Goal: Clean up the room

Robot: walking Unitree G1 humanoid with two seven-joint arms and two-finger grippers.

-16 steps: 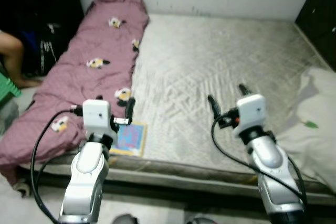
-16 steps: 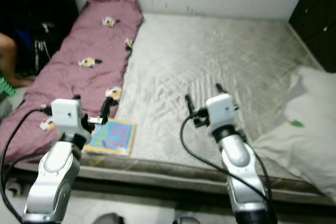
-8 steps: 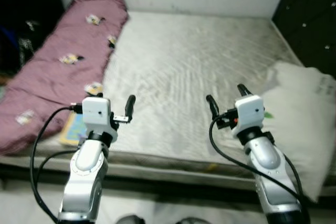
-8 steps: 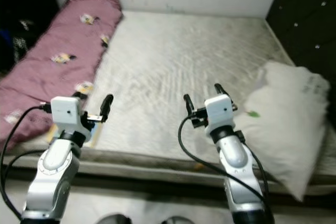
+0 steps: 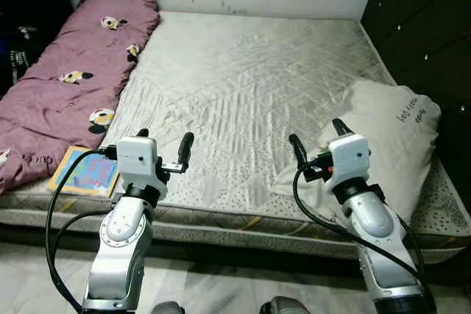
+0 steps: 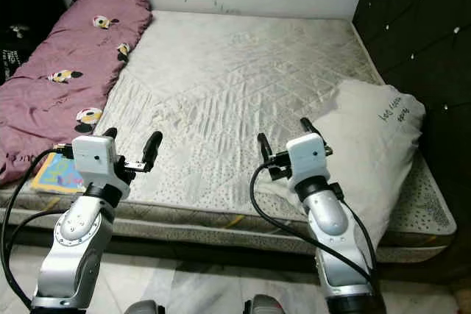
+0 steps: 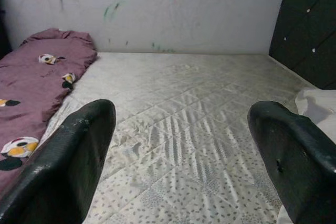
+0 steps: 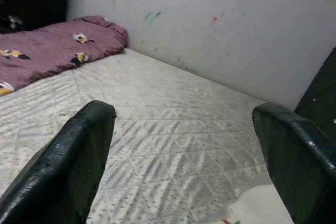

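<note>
Two grippers, left (image 5: 163, 147) and right (image 5: 318, 139), hover empty with fingers spread wide above the bed's (image 5: 243, 79) near edge. Risk: the right gripper sits just beside the pillow (image 5: 386, 134) at right of frame and could snag its cover, while the book (image 5: 82, 172) at lower left could slide off if nudged.

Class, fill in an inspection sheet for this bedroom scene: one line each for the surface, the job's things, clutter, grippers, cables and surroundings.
Surface: bare quilted mattress, a few faint stains, no sheet.
Job's things: maroon cartoon-print blanket bunched along the robot's left edge; white pillow at the right edge; colourful children's book on the near left corner, beside the blanket.
Clutter: dark bags beyond the blanket at far left.
Grippers: left gripper and right gripper both open, empty, raised above the near edge.
Cables: a black cable loops beside each forearm, hanging free.
Surroundings: scuffed white wall behind; dark tufted headboard to the right.
</note>
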